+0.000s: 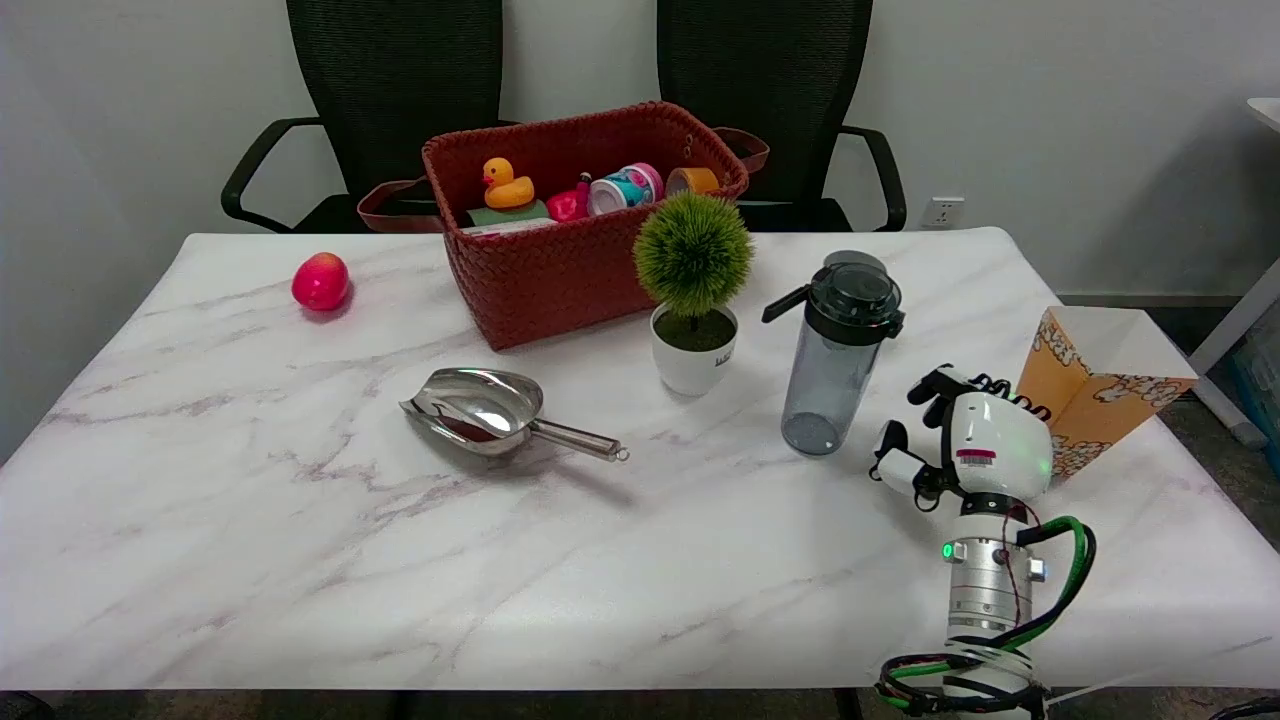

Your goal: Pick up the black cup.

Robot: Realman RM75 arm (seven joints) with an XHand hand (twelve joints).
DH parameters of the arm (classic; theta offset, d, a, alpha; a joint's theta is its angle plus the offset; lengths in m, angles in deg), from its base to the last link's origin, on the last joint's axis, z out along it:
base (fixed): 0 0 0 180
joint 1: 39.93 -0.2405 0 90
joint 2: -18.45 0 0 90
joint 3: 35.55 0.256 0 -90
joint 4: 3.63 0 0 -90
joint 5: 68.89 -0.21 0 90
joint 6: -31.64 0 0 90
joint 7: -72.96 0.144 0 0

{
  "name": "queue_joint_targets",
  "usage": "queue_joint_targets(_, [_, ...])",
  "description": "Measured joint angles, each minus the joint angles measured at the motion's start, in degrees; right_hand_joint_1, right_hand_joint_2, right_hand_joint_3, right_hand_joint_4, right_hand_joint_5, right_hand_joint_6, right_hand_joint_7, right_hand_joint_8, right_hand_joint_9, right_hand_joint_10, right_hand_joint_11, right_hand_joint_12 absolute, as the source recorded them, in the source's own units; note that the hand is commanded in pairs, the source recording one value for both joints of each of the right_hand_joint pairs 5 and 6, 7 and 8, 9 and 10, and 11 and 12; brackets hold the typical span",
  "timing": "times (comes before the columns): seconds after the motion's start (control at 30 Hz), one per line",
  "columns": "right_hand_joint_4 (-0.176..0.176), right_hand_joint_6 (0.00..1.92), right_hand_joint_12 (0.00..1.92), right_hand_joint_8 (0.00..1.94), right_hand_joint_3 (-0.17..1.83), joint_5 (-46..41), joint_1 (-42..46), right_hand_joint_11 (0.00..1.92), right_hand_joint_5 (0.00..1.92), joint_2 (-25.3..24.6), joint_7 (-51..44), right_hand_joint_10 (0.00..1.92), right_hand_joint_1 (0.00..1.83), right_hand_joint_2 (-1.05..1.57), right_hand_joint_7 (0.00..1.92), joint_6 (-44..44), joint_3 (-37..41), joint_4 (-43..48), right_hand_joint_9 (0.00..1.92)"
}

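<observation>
Right of cup: right hand (965,440) is hovering near, fingers spread, holding nothing.
Black cup (838,352): is standing upright, untouched.
Remaining: reach, grasp, lift.

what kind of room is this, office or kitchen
Most likely an office or lab set up for robot trials: two black office chairs stand behind a marble-patterned table, and a wall socket sits on the plain white wall.

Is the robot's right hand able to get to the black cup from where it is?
Probably yes. The right hand sits just to the right of the black cup, holding nothing, its fingers pointing toward it. Only bare table shows between them. The popcorn box is behind the hand, out of the way.
</observation>
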State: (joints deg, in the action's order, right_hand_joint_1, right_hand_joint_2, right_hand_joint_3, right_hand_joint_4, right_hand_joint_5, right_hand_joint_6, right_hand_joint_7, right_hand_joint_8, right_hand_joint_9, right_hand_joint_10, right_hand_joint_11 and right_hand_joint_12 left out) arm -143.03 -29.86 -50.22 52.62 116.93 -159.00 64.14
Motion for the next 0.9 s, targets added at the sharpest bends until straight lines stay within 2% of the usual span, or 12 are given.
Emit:
queue_joint_targets(0.2, [0.0, 0.83, 0.72, 1.06, 0.99, -0.1, -0.1, 0.72, 0.83, 0.1, 0.0, 0.95, 1.05, 0.6, 1.06, 0.1, 0.0, 0.2, 0.95])
queue_joint_targets(0.23, [0.0, 0.76, 0.72, 1.05, 0.99, -0.1, -0.1, 0.72, 0.76, 0.1, 0.0, 0.95, 1.05, 0.59, 1.05, 0.1, 0.0, 0.3, 0.95])
queue_joint_targets(0.27, [0.0, 0.6, 0.72, 1.05, 0.98, -0.1, -0.1, 0.72, 0.6, 0.1, 0.0, 0.94, 1.05, 0.59, 1.05, 0.1, 0.0, 0.3, 0.94])
queue_joint_targets(0.43, [0.0, 0.34, 0.71, 1.03, 0.96, -0.1, 0.1, 0.71, 0.34, 0.2, 0.0, 0.88, 1.07, 0.57, 1.03, 0.4, 0.0, 0.5, 0.88])
queue_joint_targets(0.7, [0.0, 0.29, 0.69, 0.96, 0.99, 0.0, 0.6, 0.69, 0.29, 0.2, 0.0, 0.78, 1.09, 0.49, 0.96, 1.0, 0.0, 0.6, 0.78])
queue_joint_targets(0.77, [0.0, 0.3, 0.68, 0.92, 1.03, 0.0, 0.7, 0.68, 0.3, 0.2, 0.0, 0.72, 1.08, 0.39, 0.92, 1.3, -0.1, 0.6, 0.72])
queue_joint_targets(0.9, [0.0, 0.29, 0.61, 0.81, 0.97, 0.0, 0.9, 0.61, 0.29, 0.2, 0.0, 0.67, 1.05, 0.21, 0.81, 1.7, -0.2, 0.8, 0.67])
